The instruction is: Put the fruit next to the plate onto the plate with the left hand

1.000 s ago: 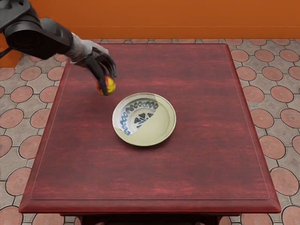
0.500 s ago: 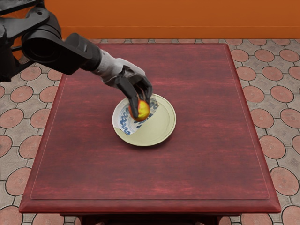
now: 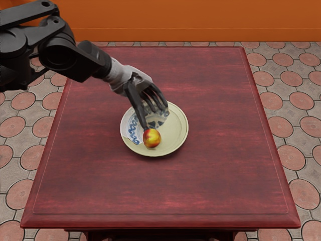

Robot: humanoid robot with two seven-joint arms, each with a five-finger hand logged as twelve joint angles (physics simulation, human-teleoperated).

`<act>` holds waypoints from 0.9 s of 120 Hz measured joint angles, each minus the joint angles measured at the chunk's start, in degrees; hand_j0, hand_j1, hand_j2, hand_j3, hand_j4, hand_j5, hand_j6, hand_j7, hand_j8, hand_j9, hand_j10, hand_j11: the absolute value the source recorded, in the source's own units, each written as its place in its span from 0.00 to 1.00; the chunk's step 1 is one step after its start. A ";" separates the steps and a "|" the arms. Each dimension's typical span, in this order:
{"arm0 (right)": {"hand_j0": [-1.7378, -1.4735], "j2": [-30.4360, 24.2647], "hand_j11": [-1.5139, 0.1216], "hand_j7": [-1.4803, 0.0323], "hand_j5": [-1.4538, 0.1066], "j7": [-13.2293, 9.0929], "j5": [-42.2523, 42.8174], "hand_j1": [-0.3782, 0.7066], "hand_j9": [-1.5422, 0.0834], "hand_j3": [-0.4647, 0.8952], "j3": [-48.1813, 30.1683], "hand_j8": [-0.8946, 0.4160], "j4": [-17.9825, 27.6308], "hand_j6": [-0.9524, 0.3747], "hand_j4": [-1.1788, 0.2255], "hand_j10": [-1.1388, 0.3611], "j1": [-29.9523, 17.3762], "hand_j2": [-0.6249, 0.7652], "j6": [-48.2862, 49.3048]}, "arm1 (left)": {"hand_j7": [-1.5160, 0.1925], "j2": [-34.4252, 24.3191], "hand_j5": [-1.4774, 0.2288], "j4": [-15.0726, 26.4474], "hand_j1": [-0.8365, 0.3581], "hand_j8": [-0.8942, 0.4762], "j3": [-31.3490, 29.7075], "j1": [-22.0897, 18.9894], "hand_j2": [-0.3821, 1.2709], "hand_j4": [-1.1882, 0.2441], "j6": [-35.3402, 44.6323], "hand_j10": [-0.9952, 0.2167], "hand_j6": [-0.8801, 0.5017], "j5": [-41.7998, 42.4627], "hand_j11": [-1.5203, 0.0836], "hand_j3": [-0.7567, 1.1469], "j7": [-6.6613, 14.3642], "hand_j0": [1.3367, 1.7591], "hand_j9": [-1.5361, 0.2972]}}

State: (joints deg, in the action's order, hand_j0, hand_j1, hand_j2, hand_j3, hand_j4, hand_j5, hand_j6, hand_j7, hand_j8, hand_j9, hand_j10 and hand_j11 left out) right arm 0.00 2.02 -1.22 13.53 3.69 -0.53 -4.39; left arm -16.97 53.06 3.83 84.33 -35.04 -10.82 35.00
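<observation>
The fruit (image 3: 151, 137), a single round piece coloured red and yellow, lies on the plate (image 3: 176, 131), in its near part and a little left of the middle. It sits inside the rim rather than on it, where the shallow dish is likely to keep it from rolling off. Judged from this, the main step of the task looks done.

The left hand (image 3: 144, 95) hangs over the far-left part of the plate, its arm (image 3: 70, 52) coming in from the left edge. Its fingers (image 3: 140, 111) are spread apart, point downward and grip nothing. One long finger reaches down almost to the top of the fruit, and whether it touches the skin cannot be told from this angle. The open pose so close above the fruit fits a hand that is setting the fruit down, not clamping it. A straight lift would probably clear it without a nudge.

By count there is one fruit, one plate, one desk (image 3: 215, 170) and one arm in view. The right arm does not show. The plate stands near the middle of the desk, well away from every edge, and nothing else lies on the dark red top.
</observation>
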 joint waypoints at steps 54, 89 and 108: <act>0.30 0.00 0.93 0.98 0.93 0.00 0.02 0.03 0.95 0.34 0.00 0.68 0.00 0.72 0.84 0.76 0.00 0.45 0.00 | 0.84 -8.19 0.82 0.67 0.94 0.62 18.61 -12.53 0.26 0.79 0.03 0.78 0.60 4.13 0.90 0.40 0.00 0.76 0.80; 0.30 0.00 0.93 0.98 0.93 0.00 -0.01 0.03 0.95 0.34 0.00 0.68 0.00 0.72 0.84 0.76 0.01 0.45 0.00 | 0.87 -16.03 0.84 -2.22 0.97 0.64 31.97 -26.49 0.24 0.81 0.02 0.80 0.62 6.22 0.93 0.40 0.00 0.76 0.82; 0.30 0.00 0.93 0.98 0.93 0.00 0.02 0.03 0.95 0.34 0.00 0.68 0.00 0.72 0.84 0.76 0.00 0.45 0.00 | 0.87 -16.20 0.85 -2.38 0.97 0.64 33.15 -31.25 0.24 0.81 0.01 0.80 0.62 6.61 0.93 0.40 0.00 0.76 0.82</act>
State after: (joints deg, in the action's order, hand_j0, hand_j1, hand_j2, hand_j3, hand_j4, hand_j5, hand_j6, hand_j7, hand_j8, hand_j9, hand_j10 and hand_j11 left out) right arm 0.00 2.02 -1.20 13.53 3.69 -0.52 -4.39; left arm -33.17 50.68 36.98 53.08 -35.03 -4.21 35.00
